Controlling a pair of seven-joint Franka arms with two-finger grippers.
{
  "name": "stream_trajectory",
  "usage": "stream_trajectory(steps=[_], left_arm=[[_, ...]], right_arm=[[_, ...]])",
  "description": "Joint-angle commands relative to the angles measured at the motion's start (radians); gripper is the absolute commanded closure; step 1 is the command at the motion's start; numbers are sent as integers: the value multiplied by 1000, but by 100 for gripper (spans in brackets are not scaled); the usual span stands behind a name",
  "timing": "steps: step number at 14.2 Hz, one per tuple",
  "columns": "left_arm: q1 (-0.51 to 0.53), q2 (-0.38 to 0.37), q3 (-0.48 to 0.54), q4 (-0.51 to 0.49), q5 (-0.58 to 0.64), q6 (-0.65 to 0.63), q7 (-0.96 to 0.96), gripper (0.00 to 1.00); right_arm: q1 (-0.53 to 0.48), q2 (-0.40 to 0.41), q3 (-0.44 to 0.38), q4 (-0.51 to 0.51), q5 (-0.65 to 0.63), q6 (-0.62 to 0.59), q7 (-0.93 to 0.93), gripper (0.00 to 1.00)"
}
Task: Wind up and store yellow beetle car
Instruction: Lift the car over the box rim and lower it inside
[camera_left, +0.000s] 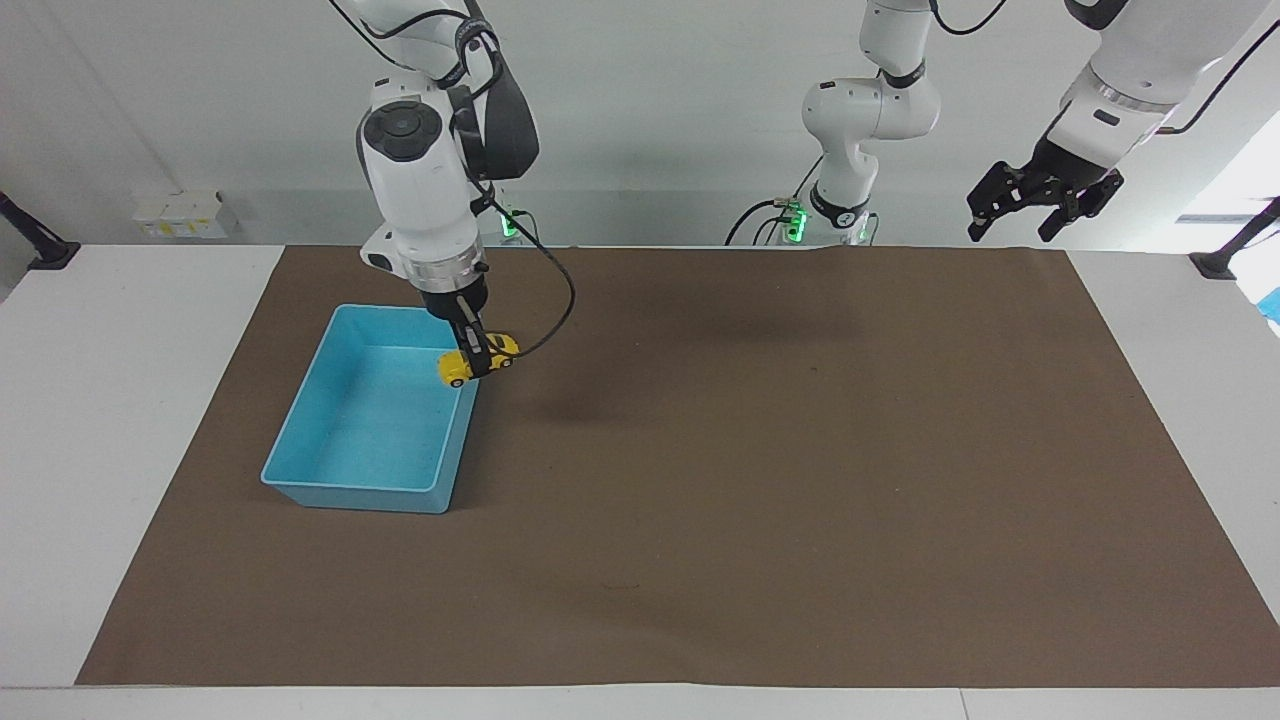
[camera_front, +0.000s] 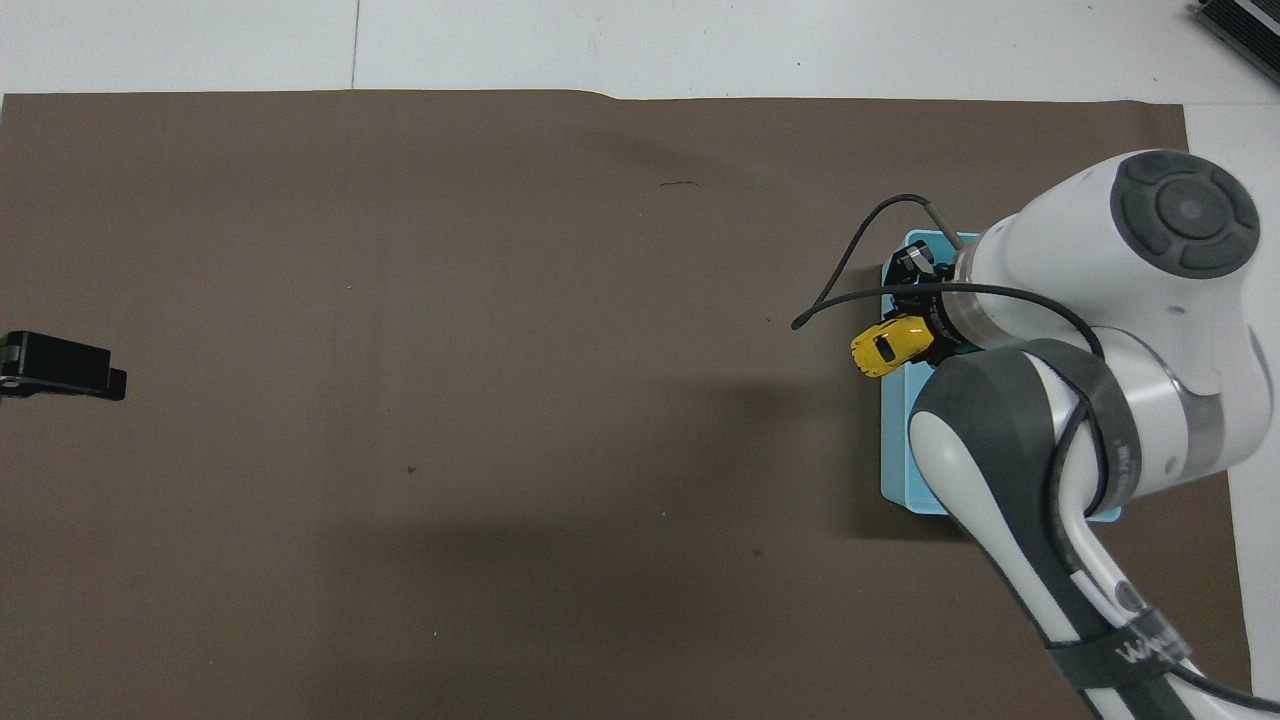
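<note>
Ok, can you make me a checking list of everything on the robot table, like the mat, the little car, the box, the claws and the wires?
Surface: brown mat covers a white table; a few small dark specks on the mat.
Job's things: yellow beetle car is up in the air, tilted, over the rim of the blue tray; nothing seen in the tray.
Clutter: nothing seen.
Grippers: right gripper is shut on the car, above the tray's edge. Left gripper is open and waits high over the left arm's end of the table.
Cables: a black cable loops from the right arm's wrist.
Surroundings: white wall, green lights at the arm bases.
</note>
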Motion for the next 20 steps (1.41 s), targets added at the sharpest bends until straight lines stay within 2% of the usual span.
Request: stream_trajectory(steps=[1, 7, 10, 17, 20], left_arm=[[0, -12, 0, -6, 19, -8, -1, 0], [0, -12, 0, -6, 19, -8, -1, 0], [0, -12, 0, -6, 19, -8, -1, 0], [0, -12, 0, -6, 19, -6, -1, 0], [0, -12, 0, -6, 19, -8, -1, 0]], right_arm=[[-57, -25, 5, -35, 24, -6, -172, 100], [-146, -49, 4, -87, 25, -6, -622, 100], [-171, -75, 4, -154, 24, 5, -815, 100], [-232, -117, 2, -305, 22, 153, -1125, 100], [-249, -128, 2, -403, 21, 280, -1202, 100]])
